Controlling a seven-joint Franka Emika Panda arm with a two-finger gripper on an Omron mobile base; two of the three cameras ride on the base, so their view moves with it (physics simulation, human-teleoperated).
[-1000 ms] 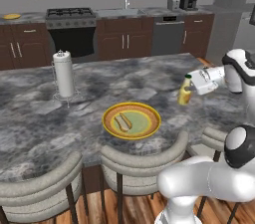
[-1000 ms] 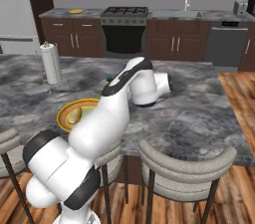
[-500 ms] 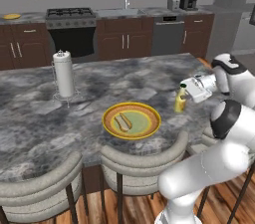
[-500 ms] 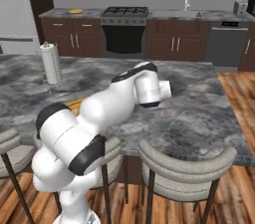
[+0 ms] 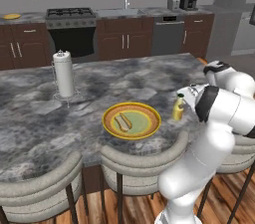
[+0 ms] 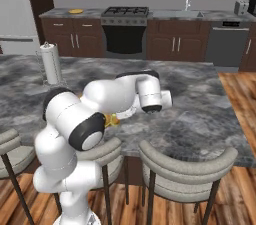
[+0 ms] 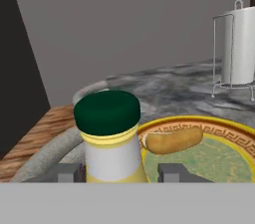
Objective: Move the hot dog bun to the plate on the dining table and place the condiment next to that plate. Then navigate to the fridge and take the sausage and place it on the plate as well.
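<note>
The condiment, a yellow bottle (image 5: 178, 108) with a dark green cap (image 7: 107, 112), stands upright just right of the plate (image 5: 149, 131). My gripper (image 5: 187, 99) is shut on the bottle (image 7: 110, 156), and its dark fingertips (image 7: 173, 172) press its sides low down. Whether its base rests on the counter I cannot tell. The yellow, green-centred plate (image 7: 219, 129) lies on the marble dining counter and holds the hot dog bun (image 5: 123, 122), which lies on its far part (image 7: 172, 140) in the hand view. The sausage is out of view.
A paper towel holder (image 5: 63, 74) stands on the counter (image 5: 30, 118) left of the plate. Cushioned stools (image 5: 142, 161) line the near edge. My white arm (image 6: 115, 99) reaches over the counter. Stove and cabinets (image 6: 125, 29) run along the back wall.
The gripper has carried the bottle down and left, closer to the plate. The arm's elbow has swung round. Plate and bun have not moved.
</note>
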